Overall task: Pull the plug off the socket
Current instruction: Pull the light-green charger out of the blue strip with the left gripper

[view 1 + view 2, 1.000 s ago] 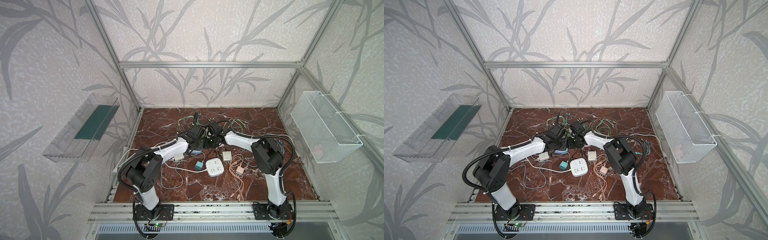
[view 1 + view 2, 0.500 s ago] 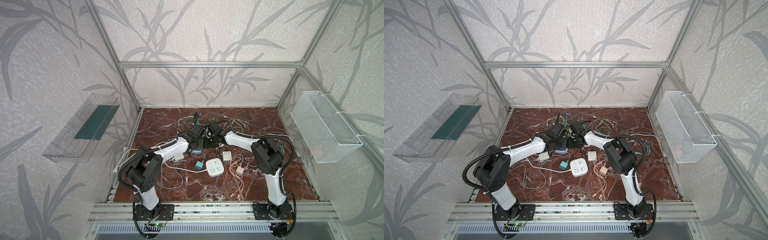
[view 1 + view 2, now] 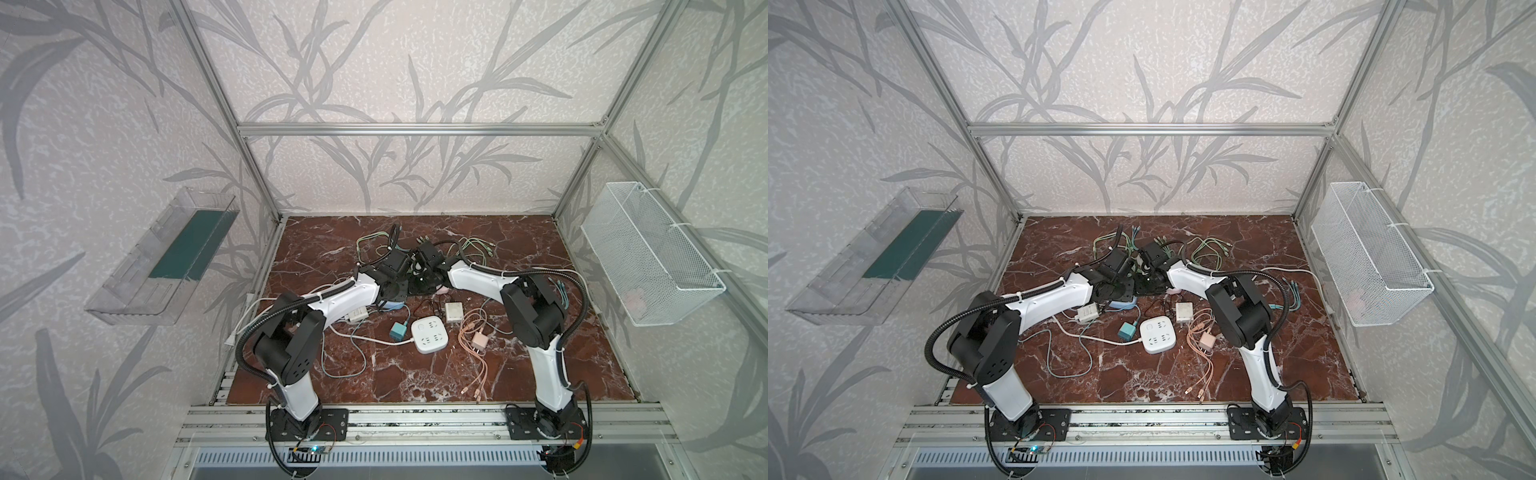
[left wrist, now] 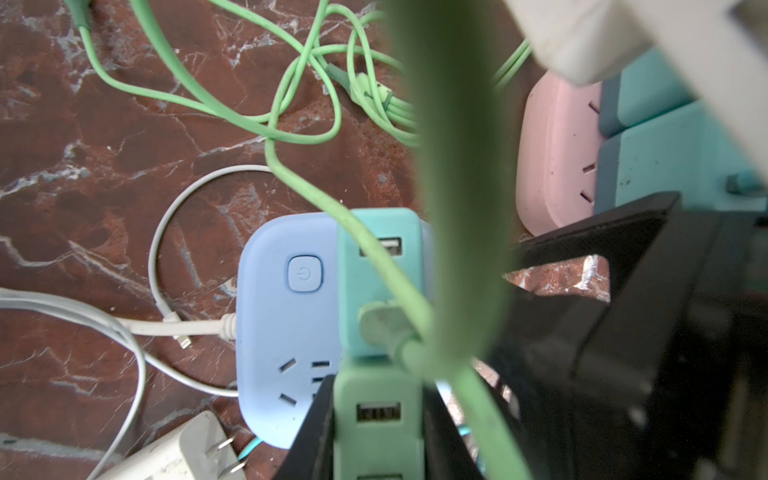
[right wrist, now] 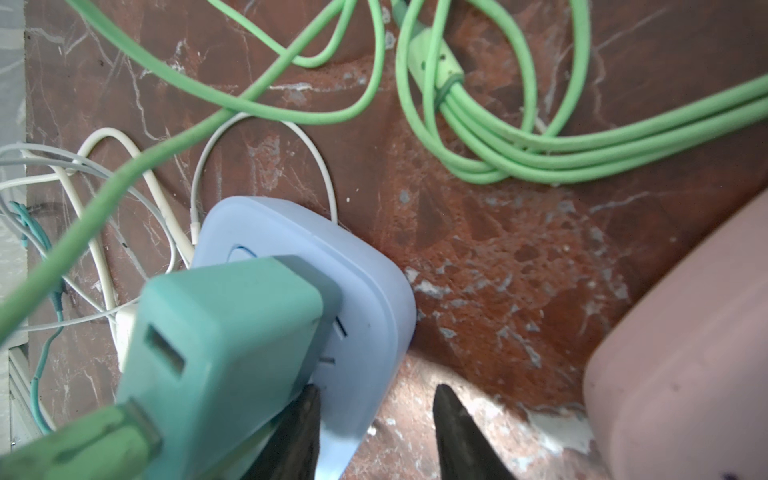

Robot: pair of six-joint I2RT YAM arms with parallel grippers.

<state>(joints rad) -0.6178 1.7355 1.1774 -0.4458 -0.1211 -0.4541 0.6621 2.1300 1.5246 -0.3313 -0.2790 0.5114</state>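
Marble floor (image 4: 104, 145): red-brown with white veins, lying under both pairs of jaws and strewn with cables.
Right gripper (image 5: 377, 388): the jaws stand partly apart and straddle the rim of the blue socket (image 5: 365, 299). One finger (image 5: 301, 428) is over the socket face just beside the teal plug (image 5: 216, 332). The other finger (image 5: 453, 424) is outside the rim, with a strip of bare floor showing between it and the socket wall.
Left gripper (image 4: 379, 384): the jaws are drawn in narrow and clamped on the green plug (image 4: 378, 436), with one black finger against each side.
Blue socket: flat on the floor, its rim between the right jaws, its power button just beyond the tips of the left jaws.
Pink socket (image 4: 552, 158): outside the right jaws, beside them, apart from the blue socket.
Teal plug: seated in the blue socket, just ahead of the left jaws' tips.
Green plug: between the left jaws, over the blue socket's edge — whether its prongs sit in the socket cannot be told.
Green cable (image 4: 299, 178): plugged into the teal plug, then loose loops on the floor ahead of both pairs of jaws.
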